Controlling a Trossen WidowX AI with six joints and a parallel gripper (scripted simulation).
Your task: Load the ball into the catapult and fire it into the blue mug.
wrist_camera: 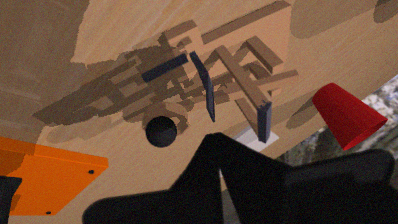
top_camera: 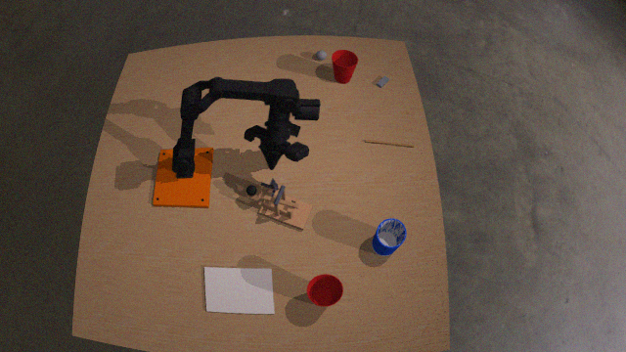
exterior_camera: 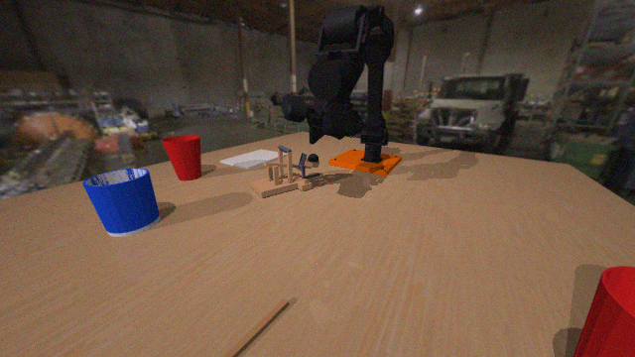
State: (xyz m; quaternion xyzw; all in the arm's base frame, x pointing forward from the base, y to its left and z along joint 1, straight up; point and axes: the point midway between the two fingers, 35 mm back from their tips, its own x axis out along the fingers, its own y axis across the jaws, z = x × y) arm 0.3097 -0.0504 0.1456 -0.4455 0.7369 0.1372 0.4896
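The wooden catapult [top_camera: 298,216] [exterior_camera: 270,188] [wrist_camera: 275,30] stands mid-table, its cup end toward the robot base and its other end roughly toward the blue mug. A dark ball [top_camera: 251,190] [exterior_camera: 313,158] [wrist_camera: 161,131] sits at the cup end of its throwing arm. The blue mug [top_camera: 386,247] [exterior_camera: 124,205] stands upright beyond the far end and is out of the wrist view. My gripper [top_camera: 272,167] [exterior_camera: 313,142] [wrist_camera: 213,140] is shut and empty, fingertips together, above the catapult's cup end and beside it. The cup itself is partly hidden under the ball.
A red cup [top_camera: 325,290] [exterior_camera: 185,159] [wrist_camera: 349,117] stands near a white sheet [top_camera: 240,290] [exterior_camera: 248,159]. Another red cup [top_camera: 344,68] [exterior_camera: 610,317] stands near a grey ball [top_camera: 321,55] and small grey block [top_camera: 382,82]. A thin stick [top_camera: 388,144] [exterior_camera: 263,327] lies flat. The arm stands on an orange plate [top_camera: 181,194] [wrist_camera: 55,182].
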